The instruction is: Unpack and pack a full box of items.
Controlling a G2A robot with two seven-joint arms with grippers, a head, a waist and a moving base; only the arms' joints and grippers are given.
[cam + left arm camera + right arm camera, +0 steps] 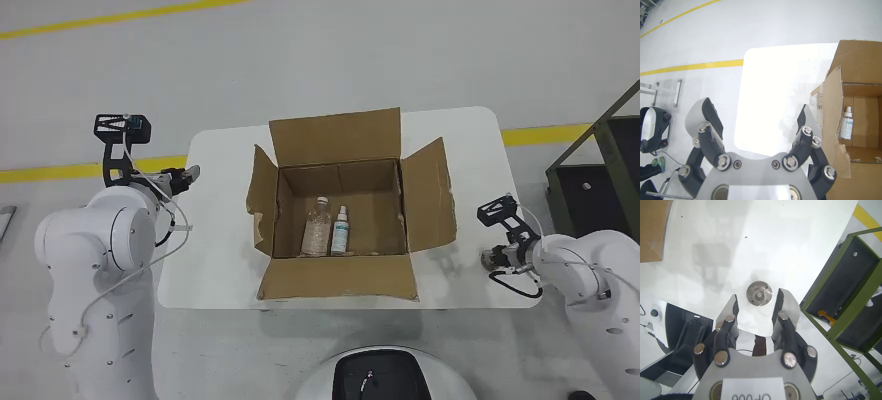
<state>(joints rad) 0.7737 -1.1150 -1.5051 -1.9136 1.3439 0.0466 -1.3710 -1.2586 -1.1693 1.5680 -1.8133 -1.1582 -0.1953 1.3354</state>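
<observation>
On table (222, 268) right of box (340, 279): flange (759, 296), seen between right gripper's (757, 296) parted fingers. Left gripper (755, 105): wide, empty.

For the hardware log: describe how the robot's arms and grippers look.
The left arm and right arm wear glossy white rounded shells, with thin cables looping at the wrists. The left gripper and right gripper each have a grey metal plate, black links with silver bolts, and silvery fingers with black ribbed pads. A white printed label marks the right one.
</observation>
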